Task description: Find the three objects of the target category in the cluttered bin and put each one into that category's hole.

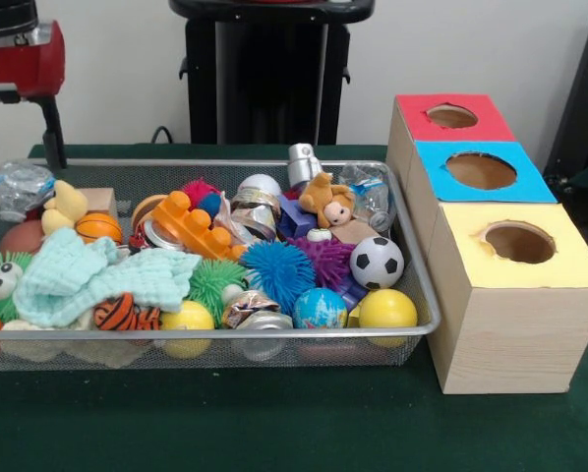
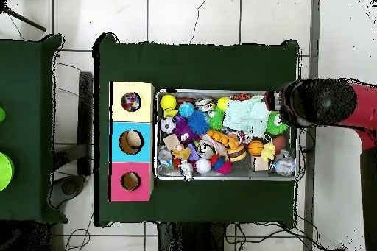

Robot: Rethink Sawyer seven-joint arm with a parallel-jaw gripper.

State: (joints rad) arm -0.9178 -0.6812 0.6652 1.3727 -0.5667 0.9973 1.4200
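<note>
On the green table (image 1: 274,433) sat a wire mesh bin (image 1: 412,258) heaped with toys: a soccer ball (image 1: 377,262), a blue spiky ball (image 1: 277,273), yellow balls (image 1: 386,309), an orange building block (image 1: 194,226) and a pale green cloth (image 1: 88,277). Just beside it stood three wooden boxes, each with a round hole: the red-topped box (image 1: 449,118), the blue-topped box (image 1: 481,172) and the yellow-topped box (image 1: 518,258). From overhead, the red and black arm (image 2: 328,103) hung over the bin's end farthest from the boxes. The claw was open and empty.
</note>
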